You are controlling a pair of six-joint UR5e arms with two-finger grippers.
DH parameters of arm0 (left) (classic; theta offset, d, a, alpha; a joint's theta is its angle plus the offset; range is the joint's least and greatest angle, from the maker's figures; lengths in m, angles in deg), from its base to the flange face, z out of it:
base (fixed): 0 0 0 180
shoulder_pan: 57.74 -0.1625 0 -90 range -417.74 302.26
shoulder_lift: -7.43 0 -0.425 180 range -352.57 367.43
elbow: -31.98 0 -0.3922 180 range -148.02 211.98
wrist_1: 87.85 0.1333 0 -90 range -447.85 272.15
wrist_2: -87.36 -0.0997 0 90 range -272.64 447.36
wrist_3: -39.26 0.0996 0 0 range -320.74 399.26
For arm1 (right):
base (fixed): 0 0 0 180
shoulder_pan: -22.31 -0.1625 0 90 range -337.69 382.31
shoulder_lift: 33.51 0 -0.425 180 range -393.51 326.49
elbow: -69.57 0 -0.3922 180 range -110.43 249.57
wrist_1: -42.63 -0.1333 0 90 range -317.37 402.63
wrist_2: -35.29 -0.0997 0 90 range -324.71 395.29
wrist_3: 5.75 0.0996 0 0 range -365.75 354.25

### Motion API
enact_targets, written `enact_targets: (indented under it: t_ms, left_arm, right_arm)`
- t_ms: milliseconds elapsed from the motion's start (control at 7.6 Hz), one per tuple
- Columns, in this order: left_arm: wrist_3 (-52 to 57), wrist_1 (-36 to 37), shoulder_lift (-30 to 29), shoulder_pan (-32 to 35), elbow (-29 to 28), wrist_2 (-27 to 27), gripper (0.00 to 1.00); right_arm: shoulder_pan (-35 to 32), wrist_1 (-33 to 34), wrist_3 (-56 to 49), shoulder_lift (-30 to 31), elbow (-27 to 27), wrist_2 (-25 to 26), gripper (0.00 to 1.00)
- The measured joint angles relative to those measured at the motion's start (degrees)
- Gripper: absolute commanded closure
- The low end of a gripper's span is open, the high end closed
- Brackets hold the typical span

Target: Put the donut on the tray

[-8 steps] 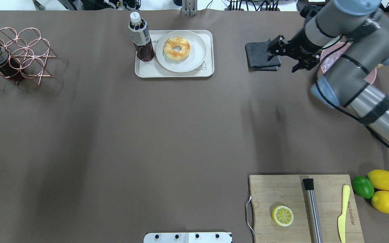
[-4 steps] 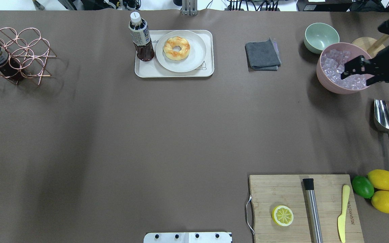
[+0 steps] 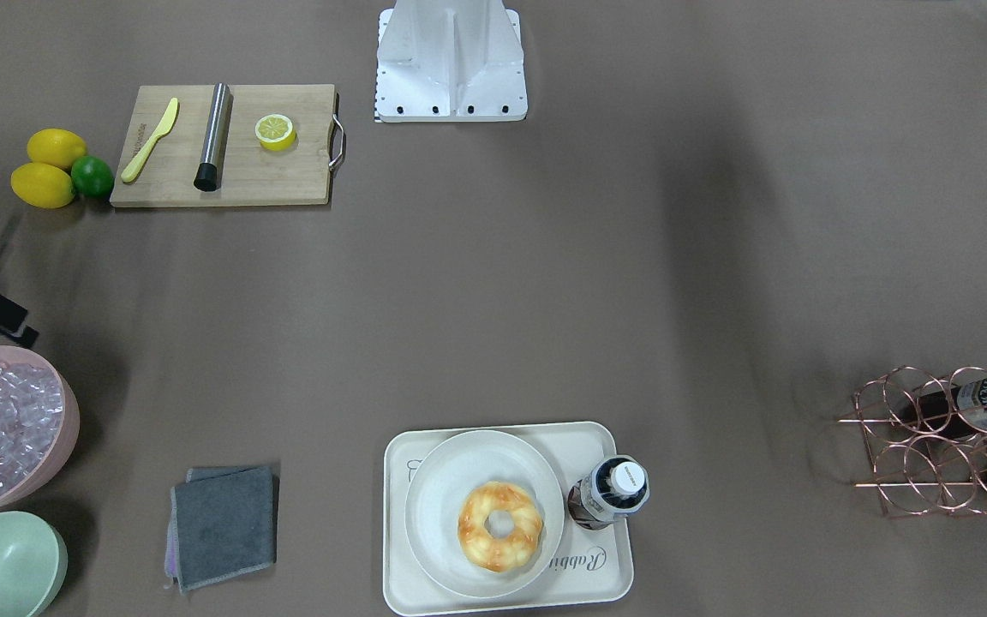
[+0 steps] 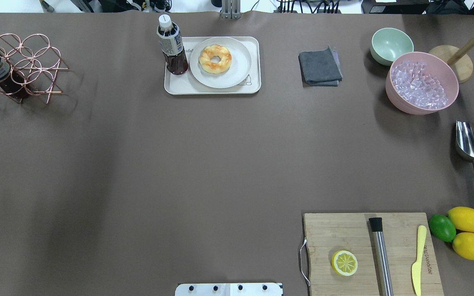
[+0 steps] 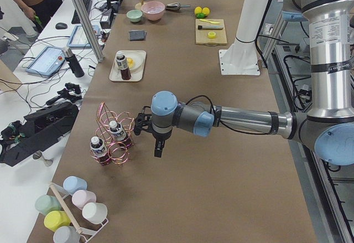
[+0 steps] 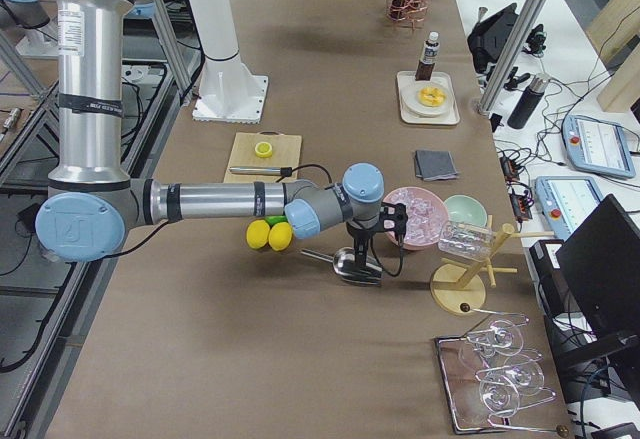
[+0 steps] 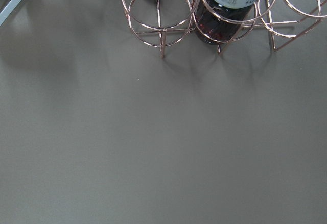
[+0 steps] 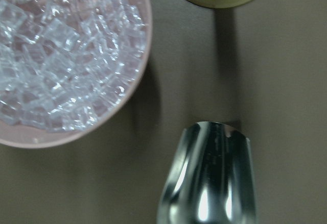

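Brown table [image 4: 179, 164], task apparently finished.
Right jaws hang over the scoop [image 4: 471, 144], left jaws by the wire rack [image 3: 939, 446]; open or closed, I cannot tell. Far from both, the donut [image 4: 215, 58] sits on a plate [image 4: 239, 70] on the tray [image 4: 175, 86]: nothing seems left.

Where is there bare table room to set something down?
Widest bare stretch: the table's middle, from the tray to the cutting board and across to the wire rack. A smaller gap lies between tray and grey cloth. Crowded: the robot's right end with ice bowl, scoop and lemons; the tray itself, filled by plate, donut and bottle.
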Motion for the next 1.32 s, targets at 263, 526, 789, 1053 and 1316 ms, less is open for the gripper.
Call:
enact_targets:
  t_ms: [263,526,789,1053,1316]
  left_arm:
    - [0.46,-0.36,-0.16,-0.12,0.26,0.00,0.02]
    - [0.58,-0.72,0.00,0.08,0.46,0.00,0.02]
    - [0.60,-0.78,0.28,0.34,0.74,0.00,0.02]
    - [0.56,-0.79,0.48,0.41,0.80,-0.31,0.02]
    - [0.52,-0.79,0.46,0.42,0.87,-1.59,0.02]
  right_arm:
    - [-3.53,1.41,-7.89,2.78,-0.34,-0.53,0.00]
    - [-6.95,6.48,-15.74,3.08,-0.24,-1.58,0.00]
    - [-7.84,8.01,-18.50,3.14,-0.32,-0.24,0.00]
    - [-7.89,8.26,-20.03,3.16,-0.88,1.81,0.00]
    - [-7.90,8.29,-20.41,3.10,-1.25,2.18,0.00]
